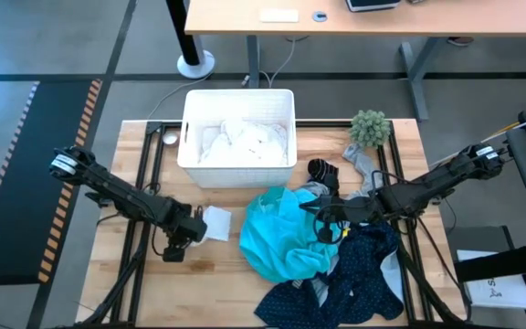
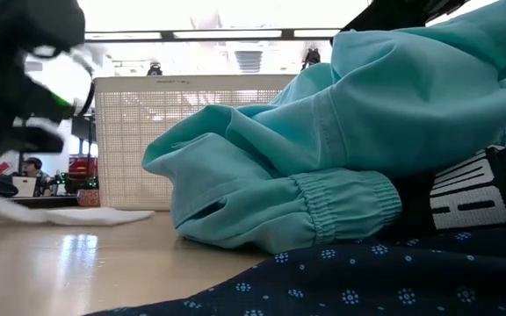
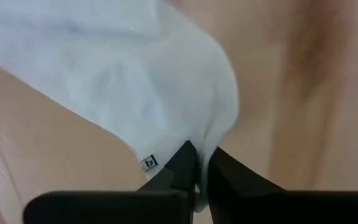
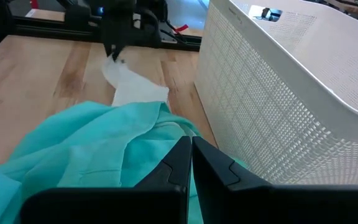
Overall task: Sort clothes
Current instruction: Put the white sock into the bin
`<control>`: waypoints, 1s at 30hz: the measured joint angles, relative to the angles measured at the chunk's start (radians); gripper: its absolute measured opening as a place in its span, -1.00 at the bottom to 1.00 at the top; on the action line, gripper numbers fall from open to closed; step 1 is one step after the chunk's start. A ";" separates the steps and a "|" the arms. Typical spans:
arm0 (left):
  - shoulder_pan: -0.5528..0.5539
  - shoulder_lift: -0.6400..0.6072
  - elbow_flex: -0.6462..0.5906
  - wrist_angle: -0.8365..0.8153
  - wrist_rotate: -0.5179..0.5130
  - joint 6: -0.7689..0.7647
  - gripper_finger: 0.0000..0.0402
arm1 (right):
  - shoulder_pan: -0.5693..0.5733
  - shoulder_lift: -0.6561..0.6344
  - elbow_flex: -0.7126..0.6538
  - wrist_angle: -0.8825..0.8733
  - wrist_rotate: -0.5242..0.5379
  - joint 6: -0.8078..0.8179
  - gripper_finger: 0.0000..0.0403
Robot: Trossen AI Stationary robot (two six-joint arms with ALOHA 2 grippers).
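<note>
My left gripper (image 1: 195,228) is low over the table's near left part, shut on a small white cloth (image 1: 216,222) that lies on the wood; the cloth also shows in the low view (image 2: 77,215). My right gripper (image 1: 321,216) is shut at the right side of a teal garment (image 1: 277,236), which lies heaped on the table and on a navy dotted garment (image 1: 359,274). A black sock (image 1: 322,171) and a grey garment (image 1: 362,164) lie behind the heap. White clothes (image 1: 245,142) lie in the basket. My left gripper pinches the white cloth's near edge (image 3: 199,152) between its two fingers (image 3: 180,167), beside a small label; one layer or several, I cannot tell. The cloth spreads away from the fingertips over the table. My right gripper's shut fingers (image 4: 180,163) stand over the teal garment's edge (image 4: 160,121); I cannot tell whether they touch it.
A white ribbed plastic basket (image 1: 190,151) stands at the table's far middle. A small fuzzy green plant (image 1: 370,128) stands at the far right. Bare wood (image 1: 199,292) lies near and left of the heap. A black frame rail (image 1: 153,164) runs along the table's left.
</note>
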 joint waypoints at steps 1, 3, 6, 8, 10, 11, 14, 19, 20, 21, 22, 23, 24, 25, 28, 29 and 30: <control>0.000 -0.011 0.022 -0.007 0.000 0.009 -0.97 | 0.000 0.000 0.000 0.000 0.000 0.000 -1.00; 0.000 -0.035 0.072 -0.019 -0.001 0.023 -0.98 | 0.000 0.000 0.000 0.000 0.000 0.000 -1.00; 0.001 -0.069 0.161 -0.048 -0.030 0.051 -0.99 | 0.000 0.000 0.000 0.000 0.000 0.000 -1.00; 0.001 -0.085 0.227 -0.072 -0.083 0.065 -0.99 | 0.000 0.000 0.000 0.001 0.000 0.000 -1.00; 0.002 -0.094 0.302 -0.091 -0.162 0.083 -0.99 | 0.000 0.000 0.000 0.001 0.000 0.000 -1.00; 0.002 -0.098 0.343 -0.097 -0.205 0.098 -0.99 | 0.000 0.000 0.000 0.002 0.000 0.000 -1.00; 0.002 -0.108 0.454 -0.095 -0.327 0.154 -0.99 | 0.000 0.000 0.000 0.007 0.000 0.000 -1.00; 0.007 -0.112 0.626 -0.095 -0.530 0.268 -1.00 | 0.000 0.000 0.000 0.009 0.000 -0.001 -1.00; 0.011 -0.113 0.659 -0.094 -0.557 0.293 -1.00 | 0.000 0.000 0.000 0.009 0.000 -0.001 -1.00; 0.016 -0.114 0.687 -0.092 -0.587 0.315 -1.00 | 0.000 0.000 0.000 0.008 0.000 -0.002 -1.00; 0.022 -0.114 0.713 -0.090 -0.616 0.337 -1.00 | 0.000 0.000 0.000 0.008 0.000 -0.003 -1.00; 0.029 -0.115 0.738 -0.085 -0.643 0.357 -1.00 | 0.000 0.000 0.000 0.009 0.000 -0.003 -1.00; 0.038 -0.115 0.761 -0.084 -0.670 0.380 -1.00 | 0.000 0.000 0.000 0.009 0.000 -0.003 -1.00; 0.051 -0.115 0.783 -0.083 -0.696 0.403 -1.00 | 0.000 0.000 0.000 0.009 0.000 -0.003 -1.00; 0.102 -0.116 0.838 -0.072 -0.747 0.468 -1.00 | 0.000 0.000 0.000 0.008 0.000 -0.002 -1.00; 0.127 -0.117 0.853 -0.067 -0.754 0.492 -1.00 | 0.000 0.000 0.000 0.008 0.000 -0.001 -1.00; 0.151 -0.117 0.867 -0.058 -0.756 0.517 -1.00 | 0.000 0.000 0.000 0.009 0.000 -0.001 -1.00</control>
